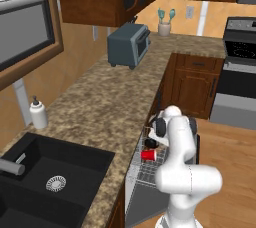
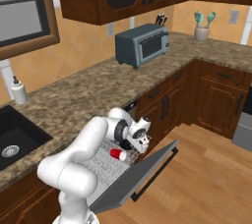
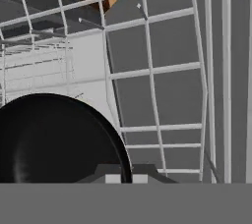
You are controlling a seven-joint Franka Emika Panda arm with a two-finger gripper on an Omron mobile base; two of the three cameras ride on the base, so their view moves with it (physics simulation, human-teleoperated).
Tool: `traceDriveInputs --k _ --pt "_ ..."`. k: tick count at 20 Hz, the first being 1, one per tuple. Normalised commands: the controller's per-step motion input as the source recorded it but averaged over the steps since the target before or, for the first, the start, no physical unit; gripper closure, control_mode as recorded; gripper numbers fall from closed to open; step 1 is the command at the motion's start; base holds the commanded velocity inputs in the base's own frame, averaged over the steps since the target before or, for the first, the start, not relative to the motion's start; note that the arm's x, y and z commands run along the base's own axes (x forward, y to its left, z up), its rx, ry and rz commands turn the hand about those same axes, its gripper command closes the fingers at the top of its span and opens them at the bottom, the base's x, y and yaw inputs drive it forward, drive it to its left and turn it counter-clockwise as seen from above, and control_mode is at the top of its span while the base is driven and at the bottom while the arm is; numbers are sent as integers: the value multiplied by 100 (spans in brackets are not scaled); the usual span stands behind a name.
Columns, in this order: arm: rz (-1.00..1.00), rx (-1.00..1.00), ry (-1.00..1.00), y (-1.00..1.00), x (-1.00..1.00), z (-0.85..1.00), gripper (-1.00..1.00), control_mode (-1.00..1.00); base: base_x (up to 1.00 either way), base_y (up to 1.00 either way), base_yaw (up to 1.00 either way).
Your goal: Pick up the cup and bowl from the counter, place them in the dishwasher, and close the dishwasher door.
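Holding the bowl (image 3: 54,139) over the dishwasher (image 2: 106,166) rack beside the racked cup (image 1: 148,155), hand (image 2: 139,142) pinching its rim; door (image 2: 142,174) not yet closed

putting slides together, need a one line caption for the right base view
Robot arm lowers the black bowl with a shut gripper into the open dishwasher's wire rack, beside the red cup.

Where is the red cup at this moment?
The cup lies on its side in the pulled-out rack of the dishwasher, just below the gripper and the black bowl, in both base views.
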Motion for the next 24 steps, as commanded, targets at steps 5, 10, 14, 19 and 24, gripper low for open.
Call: traceDriveInputs --k 5,10,14,19,24 --pt "0 1 -2 -6 -4 -24 -100 -100 0 0 0" --pt "0 0 -24 0 -30 25 -100 -100 0 0 0" --pt "-3 0 -21 0 -90 45 -100 -100 0 0 0" --pt "-7 0 -46 16 -100 -10 -100 -100 0 0 0" --pt "-1 -4 -48 67 -100 33 -100 -100 0 0 0"
